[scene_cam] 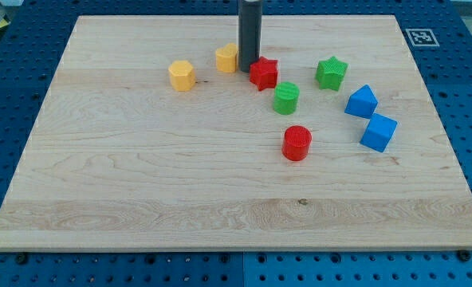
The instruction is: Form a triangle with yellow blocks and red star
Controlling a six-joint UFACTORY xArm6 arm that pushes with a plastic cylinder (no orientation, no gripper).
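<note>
Item, tool: a dark rod with nothing to open or close, clamping nothing; its tip [248, 71] is resting on the tabletop [140, 183], wedged between two task pieces.

Item, red star [263, 73]: sitting just to the view's right of the tool, seemingly touching it.

Item, yellow block [226, 58]: sitting just to the view's left of the tool.

Item, second yellow block [182, 76]: lying farther toward the view's left, near but apart.

Progress, as judged: the three pieces are sitting almost in a row, a very flat triangle at best; one is probably still needing a push out of line.

Item, green cylinder [286, 98]: lying below and right of the star.

Item, green star [331, 73]: lying farther right.

Item, red cylinder [296, 143]: lying well below the tool.

Items, two blue blocks [361, 102] [378, 132]: lying farthest right.
</note>
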